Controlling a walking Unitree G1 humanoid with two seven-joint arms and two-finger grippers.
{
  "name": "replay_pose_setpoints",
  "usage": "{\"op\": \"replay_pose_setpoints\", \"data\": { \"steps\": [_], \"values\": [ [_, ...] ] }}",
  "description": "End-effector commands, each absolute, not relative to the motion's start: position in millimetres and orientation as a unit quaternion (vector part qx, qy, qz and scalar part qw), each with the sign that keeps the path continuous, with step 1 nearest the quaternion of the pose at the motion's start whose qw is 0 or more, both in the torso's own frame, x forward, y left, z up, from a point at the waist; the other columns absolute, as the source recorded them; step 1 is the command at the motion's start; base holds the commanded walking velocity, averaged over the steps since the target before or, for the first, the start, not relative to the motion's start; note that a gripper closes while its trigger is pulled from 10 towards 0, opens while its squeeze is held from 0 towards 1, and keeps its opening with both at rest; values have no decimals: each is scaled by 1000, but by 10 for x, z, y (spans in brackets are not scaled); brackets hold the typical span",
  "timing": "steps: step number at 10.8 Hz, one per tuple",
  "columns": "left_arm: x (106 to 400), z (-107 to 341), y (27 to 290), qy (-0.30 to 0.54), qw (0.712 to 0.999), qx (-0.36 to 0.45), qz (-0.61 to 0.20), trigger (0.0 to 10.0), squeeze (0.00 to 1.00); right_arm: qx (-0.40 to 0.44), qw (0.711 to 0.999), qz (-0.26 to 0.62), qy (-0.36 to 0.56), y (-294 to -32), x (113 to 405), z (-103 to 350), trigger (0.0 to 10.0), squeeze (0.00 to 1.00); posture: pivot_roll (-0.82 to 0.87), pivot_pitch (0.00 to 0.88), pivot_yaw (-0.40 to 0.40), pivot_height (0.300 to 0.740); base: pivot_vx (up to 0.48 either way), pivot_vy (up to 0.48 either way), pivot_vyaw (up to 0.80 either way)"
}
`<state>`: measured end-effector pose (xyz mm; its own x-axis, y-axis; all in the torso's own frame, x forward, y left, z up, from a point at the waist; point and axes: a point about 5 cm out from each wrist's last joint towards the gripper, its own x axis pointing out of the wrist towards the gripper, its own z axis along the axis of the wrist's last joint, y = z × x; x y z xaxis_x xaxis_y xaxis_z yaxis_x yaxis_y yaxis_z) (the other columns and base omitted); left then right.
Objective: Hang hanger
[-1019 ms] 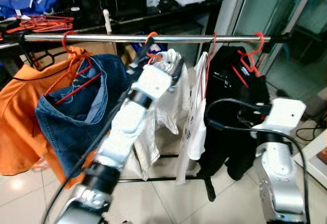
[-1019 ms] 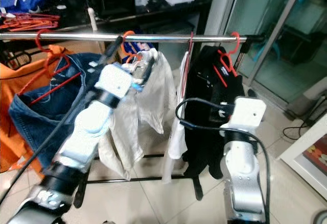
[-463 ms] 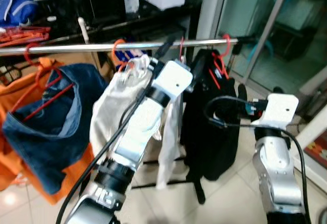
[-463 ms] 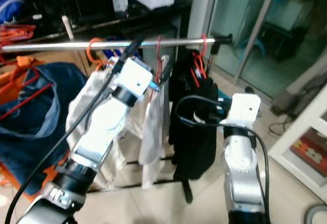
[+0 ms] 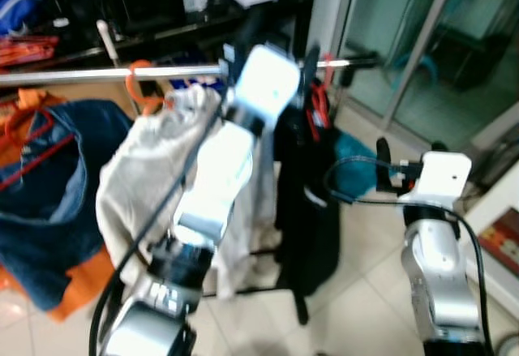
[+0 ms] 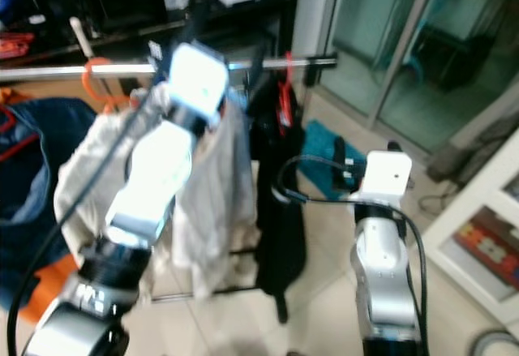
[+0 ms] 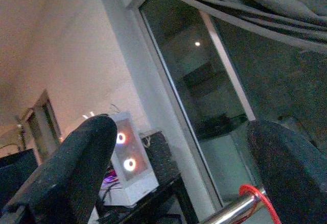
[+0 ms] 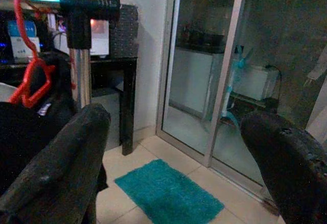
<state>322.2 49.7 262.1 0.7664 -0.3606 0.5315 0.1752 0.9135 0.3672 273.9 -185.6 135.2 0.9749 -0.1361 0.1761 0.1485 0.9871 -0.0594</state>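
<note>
Left arm [image 5: 212, 186] raised at rail [image 5: 105, 75] — white garment [image 5: 142, 182] beside.

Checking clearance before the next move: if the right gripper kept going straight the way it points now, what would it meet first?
Probably nothing close. The right gripper is open, and between its fingers lie bare floor, a teal mat and then the glass sliding door. The rack's end post stands off to one side. Depth is hard to judge.

A rail [image 5: 97, 75] runs across the scene at 12 o'clock. On it hang, from 9 towards 2 o'clock, a denim garment [image 5: 45, 186], a pale garment [image 5: 142, 182] and a dark garment [image 5: 304, 202] (each on a hanger). A mat [image 6: 324, 149] lies on the floor [image 5: 357, 291] behind the dark garment, at 1 o'clock.
</note>
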Motion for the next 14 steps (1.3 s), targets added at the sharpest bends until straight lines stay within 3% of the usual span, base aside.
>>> {"op": "replay_pose_setpoints", "data": {
  "steps": [1,5,7,11,14],
  "values": [
    [3395,2536,686,-226,963,110,-100,10000,0,-38,994,-59,-89,-1791,2755,1374,10000,0,-97,0,0,740,0,0,0],
    [3590,2456,920,-113,986,115,-30,10000,0,-27,994,-71,-81,-1789,2780,1340,10000,0,-93,0,-7,740,0,0,0],
    [3687,2239,1097,-21,997,76,0,10000,0,-27,995,-65,-74,-1797,2785,1314,10000,0,-98,0,-9,740,0,0,0],
    [3862,2063,1262,9,1000,10,-12,10000,0,-32,996,-46,-73,-1731,2781,1315,10000,0,-108,0,-13,740,0,0,0],
    [3945,2066,1246,-14,998,42,-43,10000,0,-27,994,41,-93,-1590,2727,1465,10000,0,-114,4,-17,740,0,0,0]
  ]
}}
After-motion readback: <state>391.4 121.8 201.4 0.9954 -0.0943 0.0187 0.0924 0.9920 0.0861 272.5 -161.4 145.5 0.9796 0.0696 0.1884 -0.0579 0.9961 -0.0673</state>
